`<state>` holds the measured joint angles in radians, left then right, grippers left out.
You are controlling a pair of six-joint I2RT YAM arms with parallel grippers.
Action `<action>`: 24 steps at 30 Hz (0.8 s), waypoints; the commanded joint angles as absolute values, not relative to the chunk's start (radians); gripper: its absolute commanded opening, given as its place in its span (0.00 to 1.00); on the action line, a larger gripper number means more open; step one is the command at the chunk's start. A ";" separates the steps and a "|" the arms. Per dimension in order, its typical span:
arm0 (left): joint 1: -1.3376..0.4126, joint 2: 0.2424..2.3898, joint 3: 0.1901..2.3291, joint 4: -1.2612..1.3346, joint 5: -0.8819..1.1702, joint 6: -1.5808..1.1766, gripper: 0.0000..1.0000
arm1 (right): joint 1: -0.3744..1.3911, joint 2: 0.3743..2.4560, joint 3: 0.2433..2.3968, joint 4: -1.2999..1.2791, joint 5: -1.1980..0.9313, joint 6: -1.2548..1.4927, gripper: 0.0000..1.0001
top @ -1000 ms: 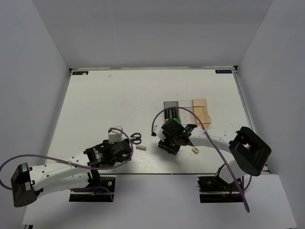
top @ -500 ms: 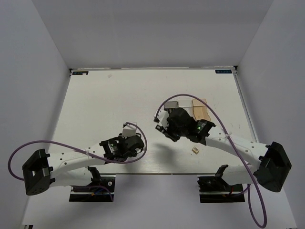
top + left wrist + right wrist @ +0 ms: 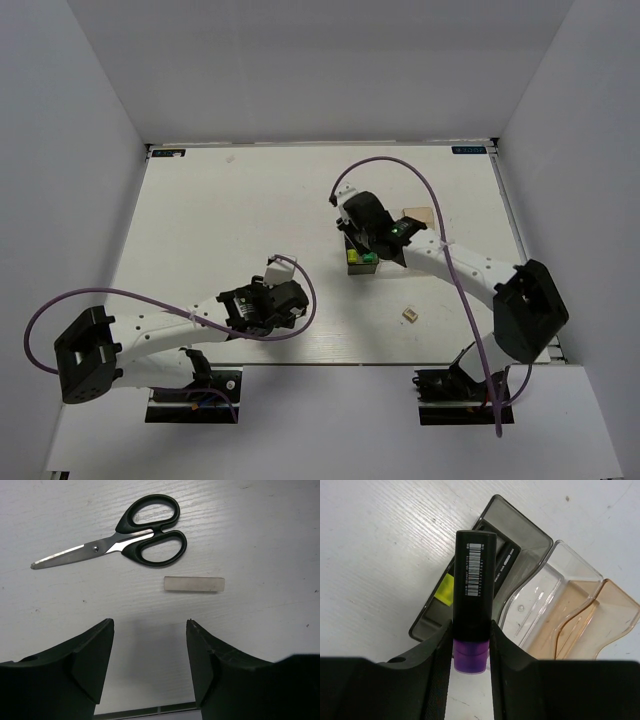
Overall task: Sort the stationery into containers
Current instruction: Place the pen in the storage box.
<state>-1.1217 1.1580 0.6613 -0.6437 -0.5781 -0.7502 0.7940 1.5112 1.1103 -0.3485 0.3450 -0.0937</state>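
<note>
My right gripper [image 3: 471, 630] is shut on the purple-ended highlighter [image 3: 475, 580] and holds it above the dark smoky container [image 3: 530, 527]. A yellow-ended highlighter [image 3: 444, 591] and another black one [image 3: 506, 560] lie in that container. The clear container [image 3: 555, 595] and the tan-orange one [image 3: 602, 625] adjoin it. In the top view the right gripper [image 3: 360, 232] hovers over the dark container [image 3: 362, 271]. My left gripper [image 3: 149, 625] is open and empty, just short of the grey block [image 3: 194, 584] and the scissors [image 3: 135, 537]. The tan cube [image 3: 409, 314] lies on the table.
In the top view the left arm [image 3: 255, 308] covers the scissors and the grey block. The tan-orange container [image 3: 420, 214] shows beyond the right arm. White walls enclose the table [image 3: 220, 220] on three sides.
The right gripper has carried the purple highlighter away from the near table to above the containers. The left arm has reached rightward over the scissors and grey block.
</note>
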 commanded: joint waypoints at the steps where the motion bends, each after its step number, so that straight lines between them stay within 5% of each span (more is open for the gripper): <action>1: -1.126 1.164 0.672 -0.627 -0.575 -0.747 0.70 | 0.764 1.557 1.198 -0.383 0.359 -0.008 0.00; 5: -1.124 1.178 0.672 -0.614 -0.572 -0.727 0.72 | 0.732 1.634 1.247 -0.436 0.319 0.020 0.16; 9: -1.124 1.198 0.692 -0.604 -0.569 -0.719 0.72 | 0.706 1.621 1.230 -0.443 0.262 0.015 0.52; 15: -1.123 1.250 0.721 -0.597 -0.561 -0.751 0.69 | 0.686 1.575 1.215 -0.440 0.212 0.008 0.57; 17: -1.123 1.259 0.732 -0.598 -0.564 -0.797 0.59 | 0.680 1.556 1.213 -0.448 0.193 0.006 0.57; 19: -1.124 1.284 0.744 -0.607 -0.563 -0.824 0.47 | 0.673 1.536 1.186 -0.452 0.140 -0.030 0.47; 20: -1.124 1.292 0.747 -0.612 -0.563 -0.865 0.38 | 0.672 1.487 1.155 -0.454 0.121 -0.053 0.28; 23: -1.126 1.321 0.772 -0.652 -0.558 -0.944 0.33 | 0.658 1.361 1.054 -0.442 -0.022 -0.168 0.00; 24: -1.126 1.327 0.782 -0.656 -0.557 -0.962 0.33 | 0.654 1.330 1.004 -0.449 -0.059 -0.199 0.00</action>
